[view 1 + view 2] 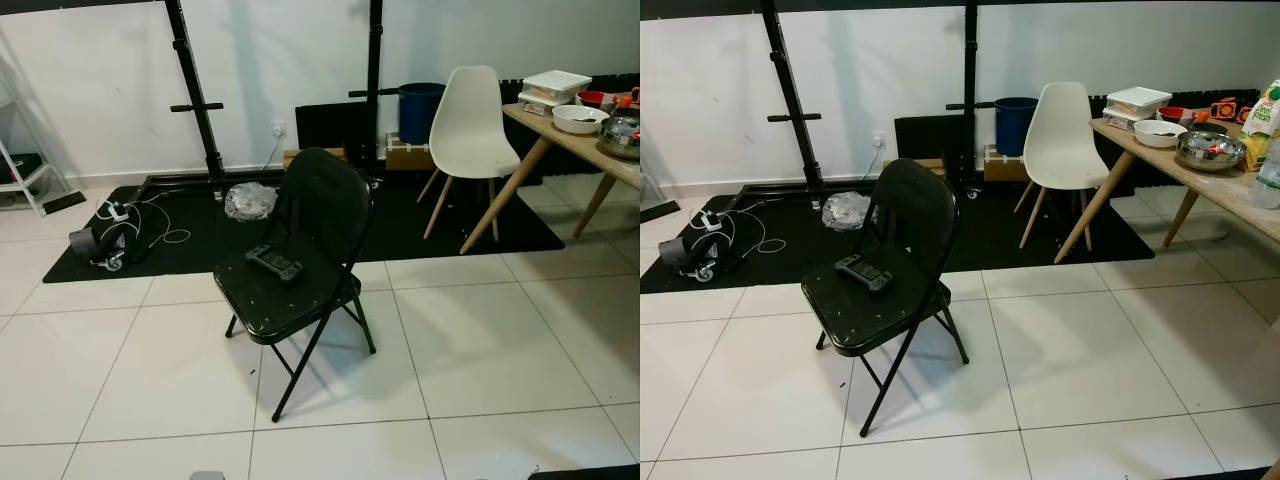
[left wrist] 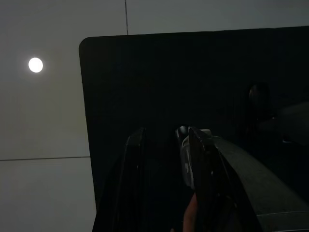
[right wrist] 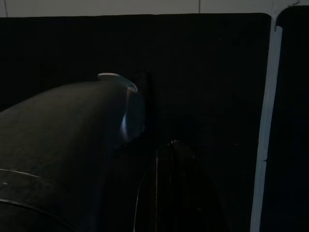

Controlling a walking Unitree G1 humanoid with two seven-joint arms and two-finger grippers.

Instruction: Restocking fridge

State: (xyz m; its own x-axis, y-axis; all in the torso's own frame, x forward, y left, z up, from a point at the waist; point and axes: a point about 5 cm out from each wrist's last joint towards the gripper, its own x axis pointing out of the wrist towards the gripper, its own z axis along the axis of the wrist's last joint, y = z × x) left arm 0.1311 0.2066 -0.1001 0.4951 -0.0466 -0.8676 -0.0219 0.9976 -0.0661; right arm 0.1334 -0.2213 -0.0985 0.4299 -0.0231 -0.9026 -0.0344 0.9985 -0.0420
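Observation:
No fridge is in sight. A wooden table (image 1: 1230,185) at the right carries stacked white containers (image 1: 1138,103), a white bowl (image 1: 1159,132), a steel bowl (image 1: 1210,148), a juice carton (image 1: 1268,110) and a clear bottle (image 1: 1269,182). Both arms hang idle at my sides. In the dark left wrist view, my left gripper (image 2: 166,159) is open, with nothing between its fingers, above a black mat. My right gripper (image 3: 174,183) is a dim dark shape beside my grey body shell, also over a black mat.
A black folding chair (image 1: 290,270) stands straight ahead on white tiles, a black handheld controller (image 1: 273,263) on its seat. A white chair (image 1: 470,120) sits by the table. Behind are a black floor mat (image 1: 200,235), rack posts (image 1: 195,90), a blue bin (image 1: 420,108), cables and a plastic bag (image 1: 250,200).

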